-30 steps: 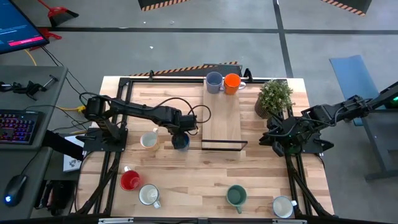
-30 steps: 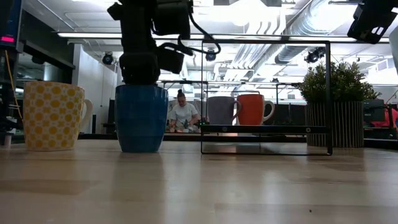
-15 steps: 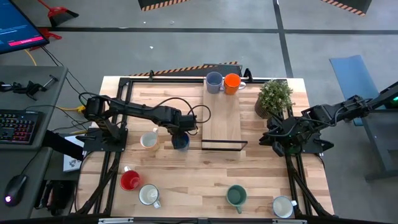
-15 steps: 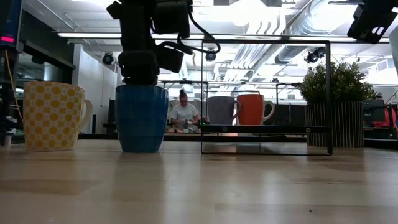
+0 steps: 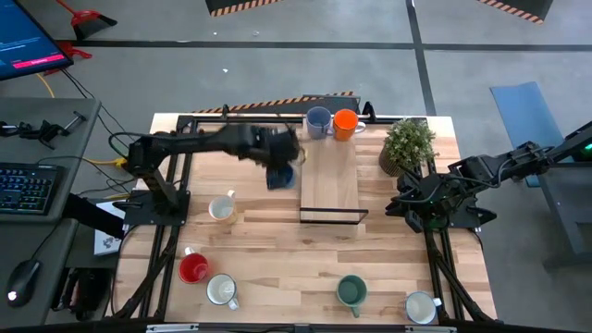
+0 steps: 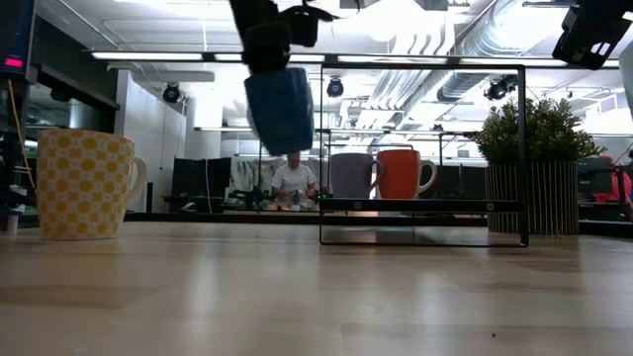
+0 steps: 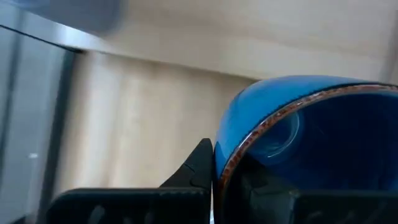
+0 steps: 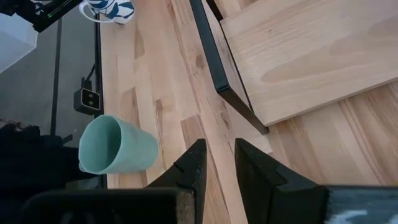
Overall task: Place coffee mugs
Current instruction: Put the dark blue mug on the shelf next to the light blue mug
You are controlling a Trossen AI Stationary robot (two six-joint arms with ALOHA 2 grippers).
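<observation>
A dark blue mug [image 5: 281,177] hangs in the air beside the left edge of a raised wooden shelf [image 5: 331,180], with my left gripper [image 5: 276,159] shut on it from above. In the low view the mug [image 6: 281,109] is well above the table. A light blue mug [image 5: 318,121] and an orange mug [image 5: 345,122] stand on the shelf's far end. My right gripper [image 8: 217,171] waits at the table's right side, slightly open with nothing between its fingers. My left gripper holds the dark blue mug by its rim [image 7: 225,163], one finger [image 7: 198,167] outside the wall and the other inside the cup. The fingers come from above, slanting down. The mug hangs below them, mouth up and slightly tilted, clear of the table.
A cream mug with yellow dots [image 5: 222,207], a red mug [image 5: 194,268], a white mug [image 5: 222,290], a green mug [image 5: 351,291] and another white mug [image 5: 421,307] stand on the table. A potted plant [image 5: 408,143] stands right of the shelf.
My left gripper has lifted the dark blue mug off the table, where it stood beside the dotted mug. It has carried the mug up and toward the far edge, alongside the shelf's left edge. The mug now hangs slightly tilted.
</observation>
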